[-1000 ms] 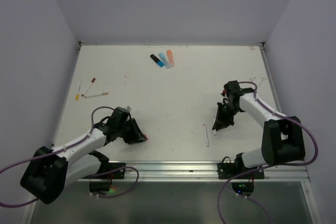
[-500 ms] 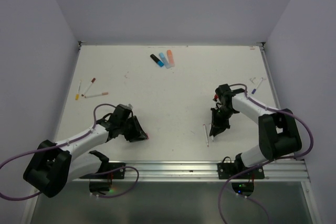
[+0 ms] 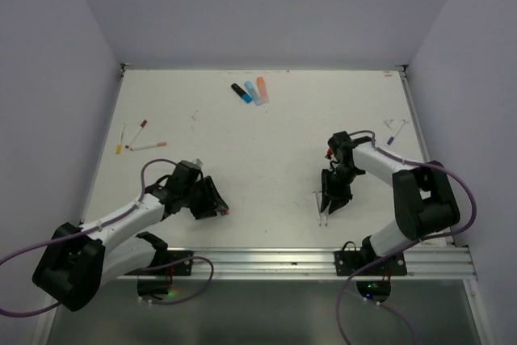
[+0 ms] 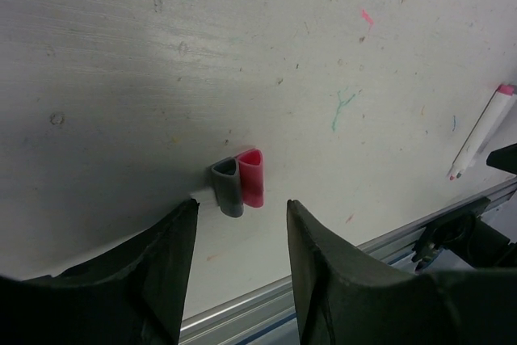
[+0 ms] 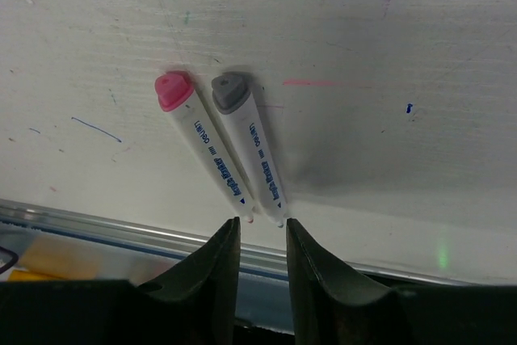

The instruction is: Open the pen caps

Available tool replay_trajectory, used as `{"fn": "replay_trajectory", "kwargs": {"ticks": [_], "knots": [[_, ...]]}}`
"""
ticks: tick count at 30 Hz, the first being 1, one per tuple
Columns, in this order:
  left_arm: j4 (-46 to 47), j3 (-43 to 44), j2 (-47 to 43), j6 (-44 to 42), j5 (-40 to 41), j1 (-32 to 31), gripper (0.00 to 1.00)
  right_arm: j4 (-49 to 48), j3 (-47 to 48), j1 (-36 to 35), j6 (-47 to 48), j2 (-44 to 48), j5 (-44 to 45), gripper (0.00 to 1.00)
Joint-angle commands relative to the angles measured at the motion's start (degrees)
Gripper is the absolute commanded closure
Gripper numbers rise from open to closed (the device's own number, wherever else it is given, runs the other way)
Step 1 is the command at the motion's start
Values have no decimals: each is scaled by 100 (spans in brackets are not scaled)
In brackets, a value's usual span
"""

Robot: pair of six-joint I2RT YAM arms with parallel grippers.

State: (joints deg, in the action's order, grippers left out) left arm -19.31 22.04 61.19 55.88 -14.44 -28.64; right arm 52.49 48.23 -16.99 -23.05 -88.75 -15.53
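Note:
In the left wrist view a grey cap [image 4: 228, 187] and a pink-red cap [image 4: 251, 177] lie side by side on the table, just ahead of my open, empty left gripper [image 4: 242, 214]. In the top view the left gripper [image 3: 216, 204] is low at the front left. In the right wrist view two uncapped white pen barrels, one with a pink end [image 5: 174, 90] and one with a grey end [image 5: 229, 90], lie side by side. Their bare tips touch the table just in front of my right gripper [image 5: 262, 224]. Its jaws stand narrowly apart with nothing between them. In the top view it [image 3: 325, 204] is right beside the pens [image 3: 318, 206].
Three capped thin pens [image 3: 139, 136] lie at the left edge. Three thick markers [image 3: 252, 91] lie at the back centre. One more thin pen lies at the right back. The metal rail [image 3: 266, 260] runs along the near edge.
My right gripper has moved left and down to the lone pen at the front. Two barrels now lie there side by side. The left gripper has shifted only slightly.

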Motion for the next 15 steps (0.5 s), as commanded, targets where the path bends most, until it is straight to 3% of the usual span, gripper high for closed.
{"fn": "replay_trajectory", "kwargs": {"ticks": [1, 10, 15], "knots": [[-169, 54, -125, -156, 160, -27, 48, 51, 29, -32, 55, -81, 67, 67], [-881, 923, -441, -700, 433, -27, 45, -20, 537, -15, -129, 244, 50, 61], [-1136, 1608, -424, -1140, 485, -19, 44, 7, 1837, 546, -446, -133, 330, 60]]}}
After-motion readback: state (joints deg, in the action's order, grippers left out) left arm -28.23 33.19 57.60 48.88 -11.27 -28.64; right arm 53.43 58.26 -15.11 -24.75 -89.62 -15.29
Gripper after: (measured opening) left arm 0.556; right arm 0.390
